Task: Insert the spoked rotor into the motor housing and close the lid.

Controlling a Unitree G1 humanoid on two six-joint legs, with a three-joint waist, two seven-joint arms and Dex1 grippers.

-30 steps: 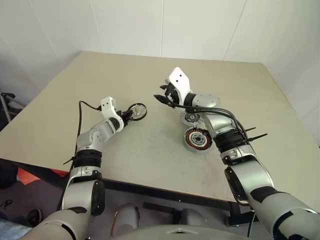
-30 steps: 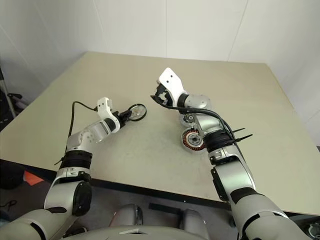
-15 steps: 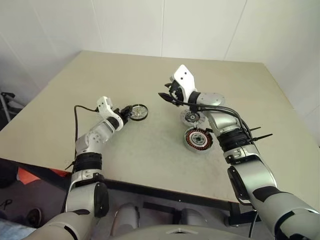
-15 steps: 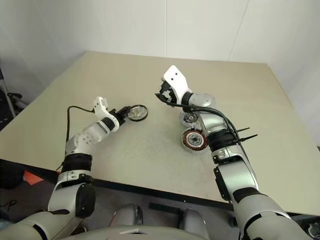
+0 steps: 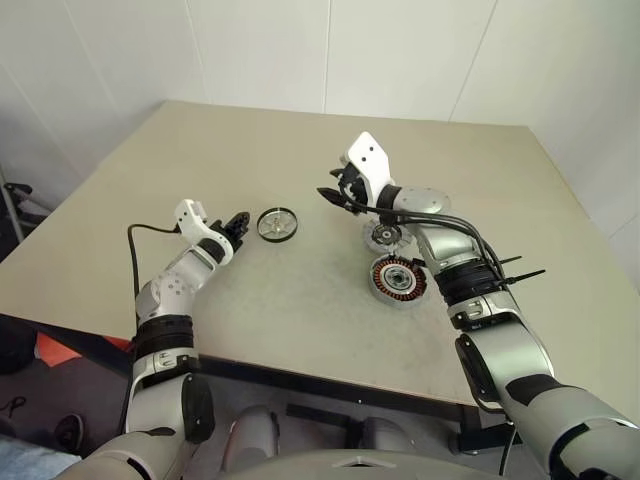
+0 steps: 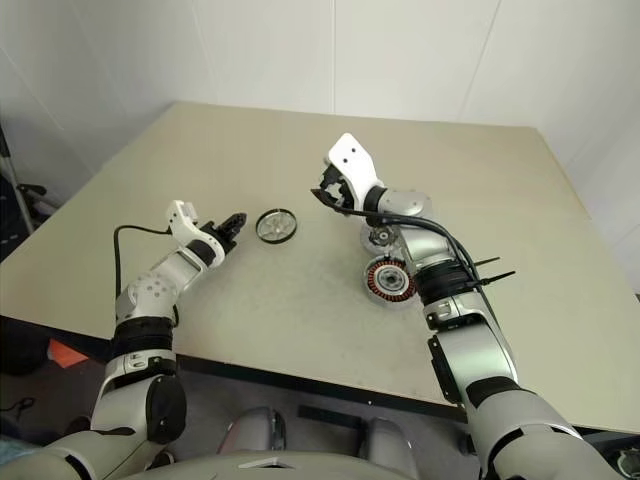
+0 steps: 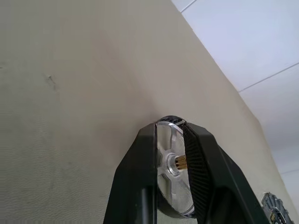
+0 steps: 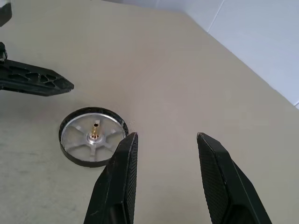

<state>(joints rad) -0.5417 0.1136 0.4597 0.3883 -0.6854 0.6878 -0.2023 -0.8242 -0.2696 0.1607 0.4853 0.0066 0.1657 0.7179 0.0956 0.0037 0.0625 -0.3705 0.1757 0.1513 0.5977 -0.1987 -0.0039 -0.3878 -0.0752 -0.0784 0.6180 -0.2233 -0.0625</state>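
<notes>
The left gripper (image 5: 238, 221) hovers just above the table (image 5: 200, 150), its fingers parted by a narrow gap and holding nothing. The spoked rotor (image 5: 276, 224) lies flat on the table just beside the fingertips, at 3 o'clock from them, with a small gap between. In the left wrist view the rotor (image 7: 174, 172) appears through the slot between the two black fingers (image 7: 135, 186).

The right gripper (image 5: 332, 194) is raised over the table centre, jaws about half open and empty. In the right wrist view its fingers (image 8: 122, 179) frame bare table, with the rotor (image 8: 93, 136) lying beyond them.

The motor housing (image 5: 398, 280) rests on the table at 4 o'clock from the rotor, well apart from it, copper windings facing up. The lid (image 5: 381, 236) lies just beside the housing at its 12 o'clock, partly hidden by the right arm.
</notes>
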